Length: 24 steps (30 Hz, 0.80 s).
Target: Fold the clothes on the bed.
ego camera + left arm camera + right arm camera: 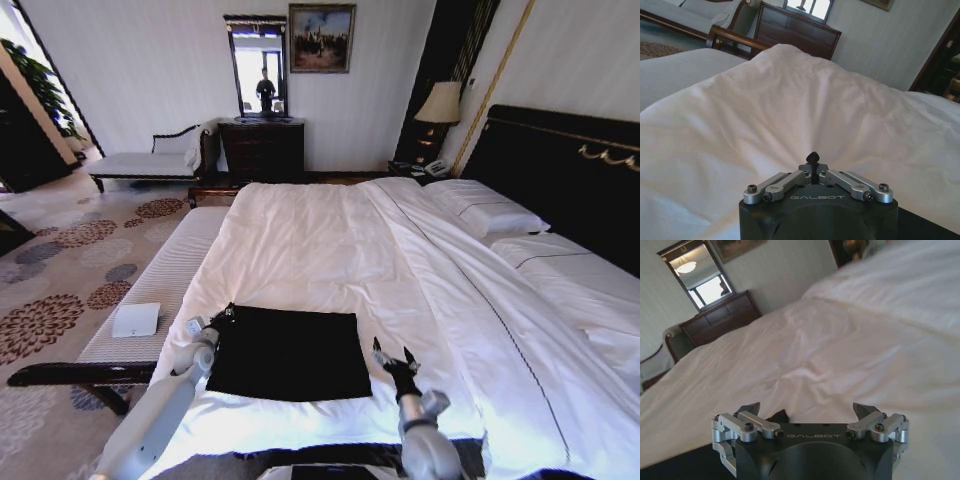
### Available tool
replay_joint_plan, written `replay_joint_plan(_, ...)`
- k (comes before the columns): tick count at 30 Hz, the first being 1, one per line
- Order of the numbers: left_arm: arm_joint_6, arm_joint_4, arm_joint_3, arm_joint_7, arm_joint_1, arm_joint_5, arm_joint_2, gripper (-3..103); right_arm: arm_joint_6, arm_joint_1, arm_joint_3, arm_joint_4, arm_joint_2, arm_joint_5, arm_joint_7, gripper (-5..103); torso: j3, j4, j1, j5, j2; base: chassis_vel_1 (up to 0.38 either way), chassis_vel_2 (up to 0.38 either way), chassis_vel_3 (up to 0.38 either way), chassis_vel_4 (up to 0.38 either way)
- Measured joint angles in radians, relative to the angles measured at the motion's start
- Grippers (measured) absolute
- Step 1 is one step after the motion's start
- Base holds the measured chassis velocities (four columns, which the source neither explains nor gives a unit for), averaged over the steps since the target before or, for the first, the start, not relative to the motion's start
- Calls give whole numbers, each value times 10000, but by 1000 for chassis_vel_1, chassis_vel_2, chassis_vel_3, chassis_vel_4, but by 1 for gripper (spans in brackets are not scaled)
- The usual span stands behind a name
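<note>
black t-shirt point(288, 352) lies flat as a dark rectangle on the near part of the bed point(330, 250), already folded down to a compact panel by the look of it, between the two pincers. left gripper point(224, 316) sits at the shirt's far left corner with its tips pressed together; in the left wrist view the fingers point(812, 158) meet at a point, but whether any cloth is caught between them i cannot tell. right gripper point(393, 358) stands just off the shirt's right edge, touching no fabric, its jaws spread wide, as the right wrist view shows with both fingertips point(863, 410) well apart over the white duvet point(840, 355).

risk, as i judge it: if the left pincer has only a thin pinch or none, lifting would leave the corner behind or drag the panel askew. if it has bitten the duvet along with the shirt, the bedding would rise too and spoil the fold. the right pincer, closing where it is now, would grab sheet only, so one side would lift alone and the shirt would twist.

containers: none in sight; the bench point(160, 290) to the left of the left pincer carries just a small white flat item point(136, 320).
</note>
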Motion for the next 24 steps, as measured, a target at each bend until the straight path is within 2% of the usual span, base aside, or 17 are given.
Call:
replay_joint_plan(1, 0, 0, 0, 0, 0, 0, 0, 1, 0, 0, 0, 0, 0, 0, 0, 100, 0, 0, 0, 0, 0, 0, 0, 0, 0)
replay_joint_plan(3, 2, -166, -35, -73, 123, 81, 24, 1, -441, 838, -248, -499, -213, 978, 112, 100, 0, 2, 0, 1, 0, 0, 0, 0, 0)
replay_joint_plan(5, 7, -282, -42, -153, 197, 184, 35, 1, -636, 1522, -487, -993, -331, 1395, 150, 100, 1, 6, 1, 2, -1, 0, 0, 0, 0)
replay_joint_plan(9, 29, -263, 63, -300, 150, 371, -16, 1, -679, 2220, -717, -1516, -429, 1599, 153, 100, 1, 4, 1, 0, -1, 0, 0, 0, 0)
replay_joint_plan(14, 31, -149, 71, -328, 105, 424, -89, 1, -679, 2450, -839, -1650, -349, 1597, 176, 100, 1, 2, 1, -1, -1, 0, 0, 0, 0)
replay_joint_plan(24, 2, -11, 98, -298, 52, 535, -131, 1, -548, 1879, -750, -1628, -273, 1022, -4, 100, -1, 1, 0, -1, 0, 0, 0, 0, 0)
